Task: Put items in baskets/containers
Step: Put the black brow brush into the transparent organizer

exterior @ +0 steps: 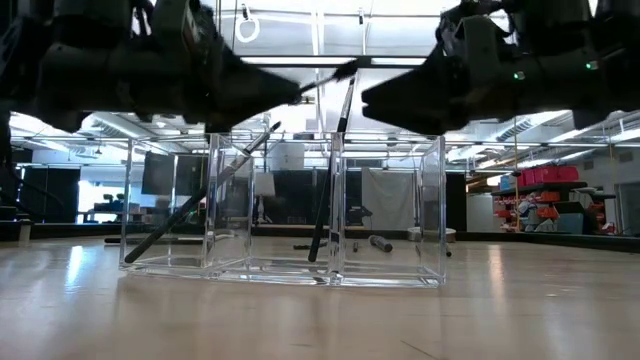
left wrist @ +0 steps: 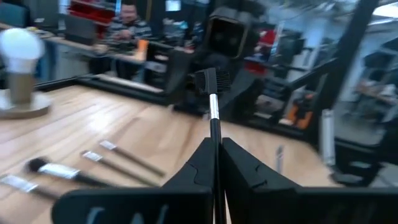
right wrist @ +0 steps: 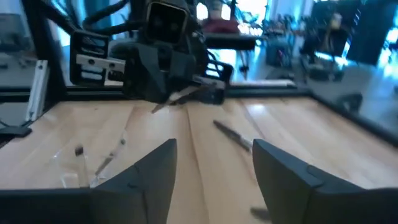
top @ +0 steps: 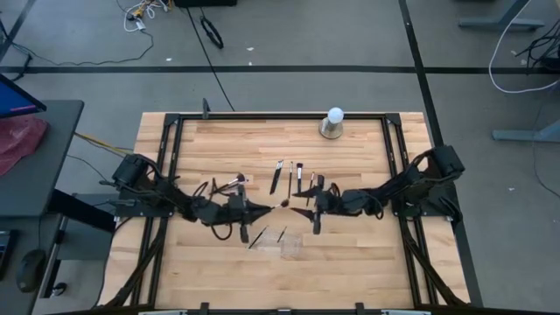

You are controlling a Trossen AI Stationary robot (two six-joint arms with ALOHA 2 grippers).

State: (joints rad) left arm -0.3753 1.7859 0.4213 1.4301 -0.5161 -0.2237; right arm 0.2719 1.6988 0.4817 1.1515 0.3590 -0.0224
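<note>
My left gripper, fingers pinched on a brush, hovers above the table, near the clear tray holding two brushes. Opposite, my right gripper is partly open, holding nothing.
</note>
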